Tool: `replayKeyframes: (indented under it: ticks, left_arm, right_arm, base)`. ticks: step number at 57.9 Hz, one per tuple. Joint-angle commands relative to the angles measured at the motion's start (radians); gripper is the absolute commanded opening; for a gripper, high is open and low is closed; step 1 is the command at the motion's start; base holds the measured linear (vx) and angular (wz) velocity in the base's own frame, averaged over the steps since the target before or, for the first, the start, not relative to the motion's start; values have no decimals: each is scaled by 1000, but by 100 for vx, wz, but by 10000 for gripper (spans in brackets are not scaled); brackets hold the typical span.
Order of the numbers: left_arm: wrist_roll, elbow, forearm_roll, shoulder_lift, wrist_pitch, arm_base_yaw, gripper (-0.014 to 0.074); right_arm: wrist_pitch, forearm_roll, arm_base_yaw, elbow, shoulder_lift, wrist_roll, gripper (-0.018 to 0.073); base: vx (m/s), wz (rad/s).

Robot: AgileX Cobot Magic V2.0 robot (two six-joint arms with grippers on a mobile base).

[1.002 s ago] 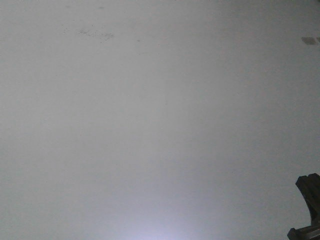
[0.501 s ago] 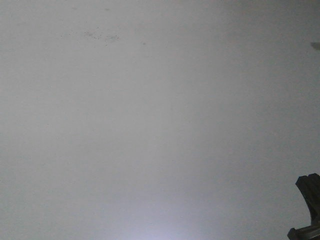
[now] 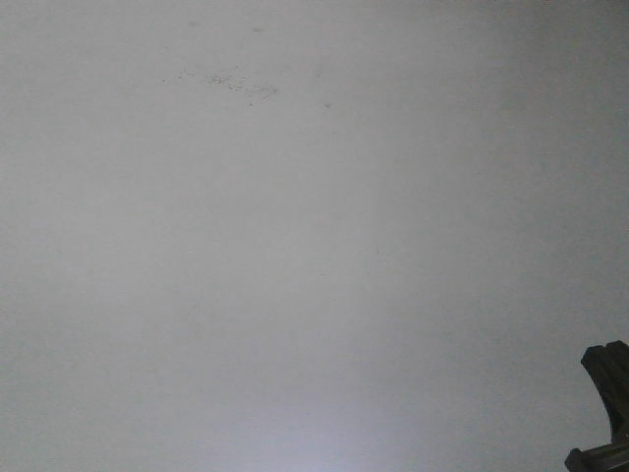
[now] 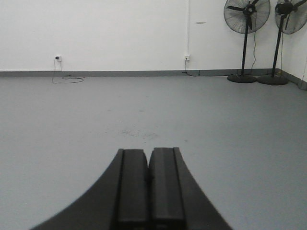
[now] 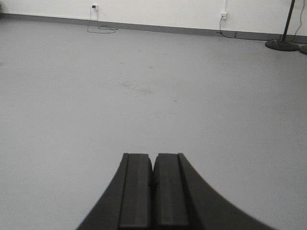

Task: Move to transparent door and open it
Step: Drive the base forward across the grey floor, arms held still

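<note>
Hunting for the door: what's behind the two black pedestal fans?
Behind the two black pedestal fans, only plain white wall shows; their mesh heads cover small patches of it.

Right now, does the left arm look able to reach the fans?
Probably not. The fans stand by the far wall, across open floor from the shut left gripper. Nothing blocks the way; the base would have to drive closer.
</note>
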Motion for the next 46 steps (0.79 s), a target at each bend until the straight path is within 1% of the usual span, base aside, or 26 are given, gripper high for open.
replayKeyframes:
  ticks: [1,24,46]
  left_arm:
    - [-1,31,-4,-12,-83,-2,-6]
    - [-1,31,-4,-12,-83,-2,-6]
    - [-1,31,-4,-12,-83,-2,-6]
  right_arm:
    - [-80,-6,-5,14,-14,1,-5]
    - [-80,-6,-5,14,-14,1,-5]
    - [-80,-6,-5,14,-14,1,-5]
  base:
    - [38,12]
    - [42,16]
    - [49,18]
